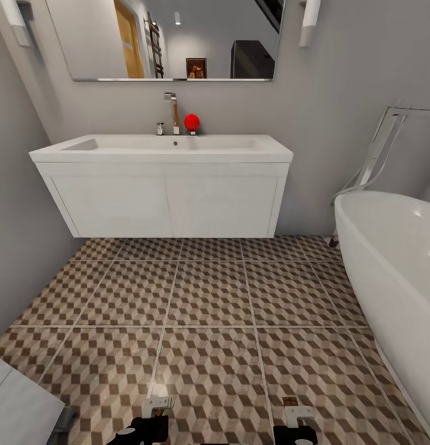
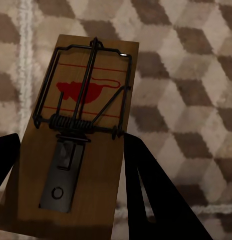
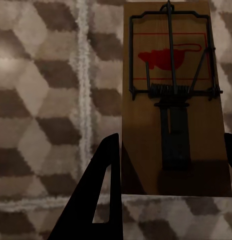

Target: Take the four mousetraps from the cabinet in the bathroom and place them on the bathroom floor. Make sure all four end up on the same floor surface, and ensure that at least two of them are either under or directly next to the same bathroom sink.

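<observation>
1. One mousetrap point(image 2: 80, 135) sat clamped between the dark fingers point(image 2: 151, 190) of the left tool point(image 2: 70, 165), held above the bathroom floor point(image 2: 186, 75), its wire bar and red mouse print facing the wrist camera.
2. A second mousetrap point(image 3: 173, 100) was gripped the same way by the right tool point(image 3: 168, 165), a finger point(image 3: 103, 185) pressed on each long edge, also over patterned tile.
3. In the head view both tools showed low at the picture's near edge, left point(image 1: 154, 415) and right point(image 1: 296, 420), well apart from the sink point(image 1: 162, 151).
4. The step in hand looked like carrying these two traps toward the sink for setting down. Doing it well would mean driving closer first, then lowering each arm until the wooden base lies flat on the tile under or just beside the basin, and only then parting the fingers, so that neither trap drops or tips.
5. The open tiled floor point(image 1: 208, 296) ahead held no obstacle.
6. The white bathtub point(image 1: 394, 266) crowded the right side, so the right arm would need care there.
7. A red ball-like object point(image 1: 191, 122) stood by the chrome tap point(image 1: 172, 111), beneath the mirror point(image 1: 171, 40), out of the way.
</observation>
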You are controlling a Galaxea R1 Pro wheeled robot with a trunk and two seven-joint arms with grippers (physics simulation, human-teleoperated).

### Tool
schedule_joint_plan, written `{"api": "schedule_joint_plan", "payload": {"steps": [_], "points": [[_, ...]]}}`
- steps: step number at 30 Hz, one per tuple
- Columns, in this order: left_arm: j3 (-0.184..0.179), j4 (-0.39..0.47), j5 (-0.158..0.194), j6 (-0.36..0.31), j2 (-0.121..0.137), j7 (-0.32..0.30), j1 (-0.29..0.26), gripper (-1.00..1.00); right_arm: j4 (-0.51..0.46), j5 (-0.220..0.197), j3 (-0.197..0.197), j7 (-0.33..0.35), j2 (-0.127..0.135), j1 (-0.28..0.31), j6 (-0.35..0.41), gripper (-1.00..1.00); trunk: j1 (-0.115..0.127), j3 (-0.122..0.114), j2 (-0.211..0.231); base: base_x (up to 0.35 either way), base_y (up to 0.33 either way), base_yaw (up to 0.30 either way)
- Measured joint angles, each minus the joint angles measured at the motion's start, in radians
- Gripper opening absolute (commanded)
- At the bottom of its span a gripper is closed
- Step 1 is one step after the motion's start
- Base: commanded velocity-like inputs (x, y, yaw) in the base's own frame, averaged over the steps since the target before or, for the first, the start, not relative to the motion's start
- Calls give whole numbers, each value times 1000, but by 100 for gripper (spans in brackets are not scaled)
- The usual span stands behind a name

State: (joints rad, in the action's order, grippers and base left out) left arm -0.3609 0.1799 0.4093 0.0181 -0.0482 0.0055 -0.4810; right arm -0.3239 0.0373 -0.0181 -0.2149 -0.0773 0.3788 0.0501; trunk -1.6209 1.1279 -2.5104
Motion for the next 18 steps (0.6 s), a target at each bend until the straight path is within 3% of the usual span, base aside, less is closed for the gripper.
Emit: {"api": "schedule_joint_plan", "payload": {"steps": [18], "points": [[0, 0, 1, 0, 0, 0, 0, -100, -1, 1, -1, -2, 3, -1, -10, -100, 0, 21, 0, 0, 0, 64]]}}
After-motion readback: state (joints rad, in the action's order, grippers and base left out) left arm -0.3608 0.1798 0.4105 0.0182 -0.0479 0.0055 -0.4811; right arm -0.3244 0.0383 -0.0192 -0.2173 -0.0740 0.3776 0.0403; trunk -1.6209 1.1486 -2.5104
